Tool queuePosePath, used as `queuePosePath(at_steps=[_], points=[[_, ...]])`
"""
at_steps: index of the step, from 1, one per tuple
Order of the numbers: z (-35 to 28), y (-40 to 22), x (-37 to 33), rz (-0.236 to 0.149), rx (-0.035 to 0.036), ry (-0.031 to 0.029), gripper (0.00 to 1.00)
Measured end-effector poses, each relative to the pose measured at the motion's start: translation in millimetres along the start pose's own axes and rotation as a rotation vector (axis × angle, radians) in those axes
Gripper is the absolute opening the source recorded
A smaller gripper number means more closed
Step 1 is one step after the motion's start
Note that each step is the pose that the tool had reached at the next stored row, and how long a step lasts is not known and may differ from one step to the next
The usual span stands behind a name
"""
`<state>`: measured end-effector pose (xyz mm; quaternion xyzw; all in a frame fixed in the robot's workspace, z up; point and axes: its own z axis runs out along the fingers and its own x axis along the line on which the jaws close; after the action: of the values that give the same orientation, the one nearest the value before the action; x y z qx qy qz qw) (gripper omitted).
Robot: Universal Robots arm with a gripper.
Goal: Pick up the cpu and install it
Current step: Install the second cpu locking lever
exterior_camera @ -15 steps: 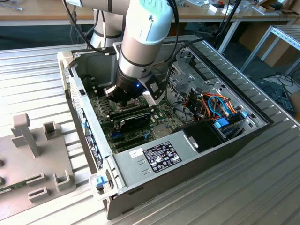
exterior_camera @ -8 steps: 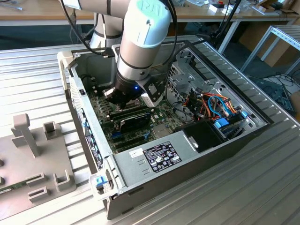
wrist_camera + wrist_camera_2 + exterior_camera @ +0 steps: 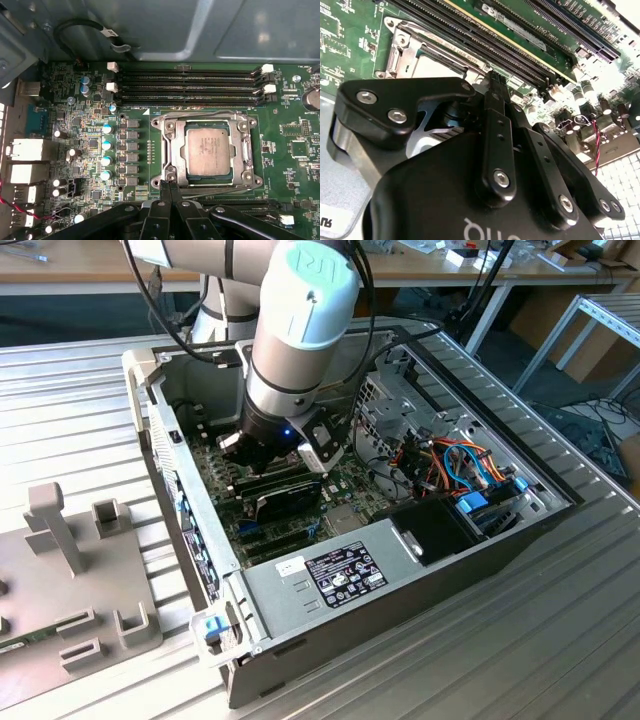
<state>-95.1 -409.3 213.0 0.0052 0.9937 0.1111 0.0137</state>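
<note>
Chip work looks almost done: the cpu (image 3: 210, 151) sits flat inside the metal socket frame (image 3: 169, 150) on the green motherboard (image 3: 292, 130). The gripper (image 3: 169, 186) hangs just beside the frame, its two fingers pressed together, holding nothing. I think locking the chip in needs a gentle push. The exterior view shows the whole computer case (image 3: 560, 502); the first wrist view shows the chip.

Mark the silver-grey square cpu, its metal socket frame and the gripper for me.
silver-grey square cpu (image 3: 210, 151), first wrist view, middle of its top.
metal socket frame (image 3: 171, 152), first wrist view, one side bar.
gripper (image 3: 169, 186), first wrist view, fingertips, closed together.
</note>
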Motion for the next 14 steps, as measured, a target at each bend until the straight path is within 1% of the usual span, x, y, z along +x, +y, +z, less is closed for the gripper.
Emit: queuePosePath(at_steps=[4,7,14], points=[[2.0,-0.3,0.8,0.000,-0.0001,-0.0003,0.11],[5.9,-1.1,2.7,0.000,-0.0001,-0.0006,0.11],[7.8,-0.8,3.0,0.000,-0.0001,-0.0008,0.11]])
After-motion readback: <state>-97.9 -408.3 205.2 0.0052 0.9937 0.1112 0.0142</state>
